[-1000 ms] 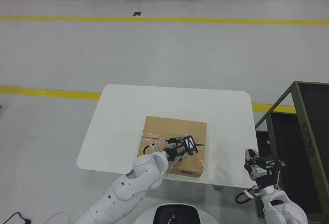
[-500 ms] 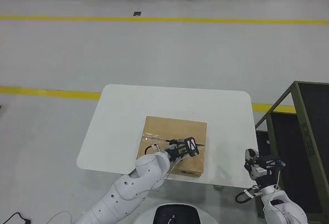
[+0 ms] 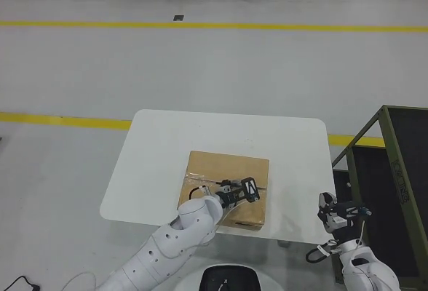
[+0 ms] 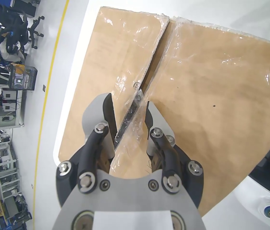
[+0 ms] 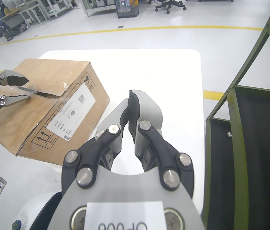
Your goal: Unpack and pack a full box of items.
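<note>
White table (image 3: pixel 163 145) in the middle of the floor, and just off its right side stands a green metal rack (image 3: pixel 418 189) with dark panels. On the table sits the task's brown cardboard box (image 3: pixel 228 171), set toward the robot's edge and a touch right of centre, its top flaps down. One flap edge sits slightly proud of the other along the centre seam.

Left gripper (image 4: pixel 128 101) is right over that seam, low on the box top near the middle. Its fingers are spread, one on each side of the raised flap edge, gripping nothing. Right gripper (image 5: pixel 131 96) hangs off the table's near right corner, between table and rack, well apart from the box. Its pads are pressed together with nothing between them.

Crinkled clear tape (image 4: pixel 135 120) runs along the seam between the left fingers. A white shipping label (image 5: pixel 71 113) sits on the box's right side wall.
</note>
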Tool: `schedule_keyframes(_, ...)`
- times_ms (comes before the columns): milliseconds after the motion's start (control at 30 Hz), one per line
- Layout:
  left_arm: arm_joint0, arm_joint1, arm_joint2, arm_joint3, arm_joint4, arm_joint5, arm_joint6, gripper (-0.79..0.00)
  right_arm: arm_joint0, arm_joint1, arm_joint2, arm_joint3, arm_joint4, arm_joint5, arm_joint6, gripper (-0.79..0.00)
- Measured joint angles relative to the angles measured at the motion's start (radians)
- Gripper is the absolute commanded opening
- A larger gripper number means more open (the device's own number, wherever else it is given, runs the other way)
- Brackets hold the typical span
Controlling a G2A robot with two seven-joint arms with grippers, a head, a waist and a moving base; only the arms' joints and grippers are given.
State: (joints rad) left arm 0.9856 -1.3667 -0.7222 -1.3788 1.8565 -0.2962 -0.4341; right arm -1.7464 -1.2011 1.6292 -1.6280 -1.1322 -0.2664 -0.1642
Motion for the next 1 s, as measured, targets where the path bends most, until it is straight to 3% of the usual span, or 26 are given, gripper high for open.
schedule_keyframes(33,0.0,-0.001,-0.001,0.002,0.003,-0.001,-0.001,-0.785,0.001,0.0,0.0,0.001,0.0,0.0,0.0,-0.785)
schedule_keyframes(500,0.015,-0.005,-0.05,-0.016,0.011,0.019,0.014,-0.785,0.008,-0.002,-0.006,0.003,0.001,-0.003,0.005,-0.785)
schedule_keyframes(633,0.025,-0.004,-0.064,-0.034,-0.001,-0.011,0.02,-0.785,0.01,-0.002,-0.008,0.005,-0.002,-0.003,0.006,-0.785)
schedule_keyframes(667,0.027,-0.004,-0.064,-0.039,-0.008,-0.019,0.021,-0.708,0.011,-0.002,-0.008,0.006,-0.002,-0.003,0.006,-0.785)
schedule_keyframes(733,0.028,-0.007,-0.062,-0.046,-0.018,-0.032,0.019,-0.471,0.013,-0.002,-0.009,0.008,-0.001,-0.003,0.007,-0.785)
schedule_keyframes(1000,0.006,-0.022,-0.034,-0.025,-0.013,-0.059,0.015,-0.483,0.018,-0.003,-0.007,0.012,-0.001,0.0,0.007,-0.785)
